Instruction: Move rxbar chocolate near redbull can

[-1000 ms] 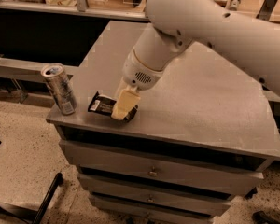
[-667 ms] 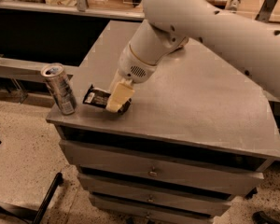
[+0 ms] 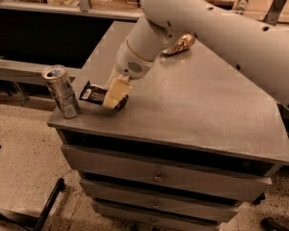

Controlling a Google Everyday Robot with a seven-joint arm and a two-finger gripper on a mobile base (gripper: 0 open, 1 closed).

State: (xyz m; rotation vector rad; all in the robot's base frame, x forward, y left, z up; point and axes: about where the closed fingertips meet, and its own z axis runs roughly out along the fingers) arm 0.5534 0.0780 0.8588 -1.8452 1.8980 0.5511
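Nearest us, the grey drawer cabinet [image 3: 197, 105], with its drawer fronts facing the camera. Up on its front left corner stands the redbull can [image 3: 61, 91], upright, slim, silver and blue-grey, its silver top catching the light. Just right of it, close but not touching, is the rxbar chocolate [image 3: 93, 94]: flat, thin, black wrapper, white label patch at the end nearest the can, print too small to read. The gripper [image 3: 114, 98] is right there at the bar's other end, its cream fingers [image 3: 116, 89] partly open and still opening. Above it the white arm [image 3: 192, 18] sweeps across the top. Farther back, a gold-brown can [image 3: 179, 44] lies on its side, partly behind the arm.
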